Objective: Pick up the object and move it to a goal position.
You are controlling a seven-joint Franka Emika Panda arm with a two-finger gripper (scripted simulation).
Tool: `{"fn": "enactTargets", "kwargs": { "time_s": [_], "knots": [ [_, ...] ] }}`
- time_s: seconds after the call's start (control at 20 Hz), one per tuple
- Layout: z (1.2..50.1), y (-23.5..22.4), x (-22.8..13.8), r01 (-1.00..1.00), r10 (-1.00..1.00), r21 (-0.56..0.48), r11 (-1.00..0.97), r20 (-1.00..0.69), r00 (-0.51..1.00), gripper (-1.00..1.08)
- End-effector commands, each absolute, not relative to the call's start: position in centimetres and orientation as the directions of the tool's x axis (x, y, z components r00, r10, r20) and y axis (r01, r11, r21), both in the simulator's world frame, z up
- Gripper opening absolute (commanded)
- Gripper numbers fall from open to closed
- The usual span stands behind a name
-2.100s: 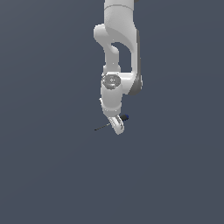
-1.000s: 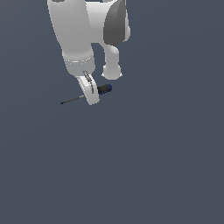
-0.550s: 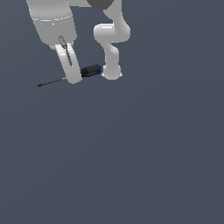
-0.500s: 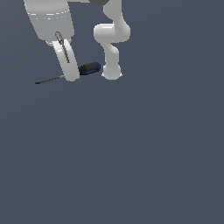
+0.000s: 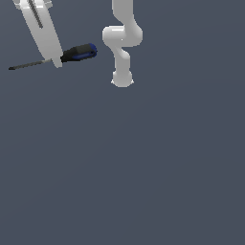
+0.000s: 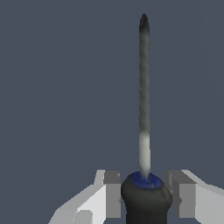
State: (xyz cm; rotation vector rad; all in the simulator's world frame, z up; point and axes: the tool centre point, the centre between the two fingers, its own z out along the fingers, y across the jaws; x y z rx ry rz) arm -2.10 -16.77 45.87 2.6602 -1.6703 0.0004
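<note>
The object is a slim screwdriver (image 5: 72,54) with a black handle, a blue end cap and a thin dark shaft. It hangs nearly level, high at the exterior view's left, shaft tip pointing left. My gripper (image 5: 56,60) is shut on the object where handle meets shaft, with the white fingers (image 5: 45,33) coming down from above. In the wrist view the object (image 6: 144,131) runs away from the camera, its handle pinched between the two grey pads (image 6: 112,192) of my gripper (image 6: 145,194).
The arm's white base and lower links (image 5: 122,43) stand behind, right of the held screwdriver in the exterior view. Plain dark grey ground (image 5: 143,167) fills everything below.
The gripper has carried the screwdriver up and toward the exterior view's left, from near the middle to the upper left corner. The grip on it is unchanged.
</note>
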Motion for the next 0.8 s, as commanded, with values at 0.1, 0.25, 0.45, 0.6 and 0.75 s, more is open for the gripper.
{"fn": "enactTargets", "kwargs": {
  "time_s": [0.1,0.25,0.45,0.6,0.75],
  "knots": [
    [47.9,-17.6,-1.8,-0.9,-0.9,0.0,-0.436,0.0,0.436,-1.0],
    [48.7,-17.9,-1.7,-0.9,-0.9,0.0,-0.436,0.0,0.436,-1.0],
    [49.4,-18.2,-1.5,-0.9,-0.9,0.0,-0.436,0.0,0.436,-1.0],
    [49.7,-18.4,-1.5,-0.9,-0.9,0.0,-0.436,0.0,0.436,-1.0],
    [49.8,-18.4,-1.5,-0.9,-0.9,0.0,-0.435,0.0,0.435,-1.0]
  ]
}}
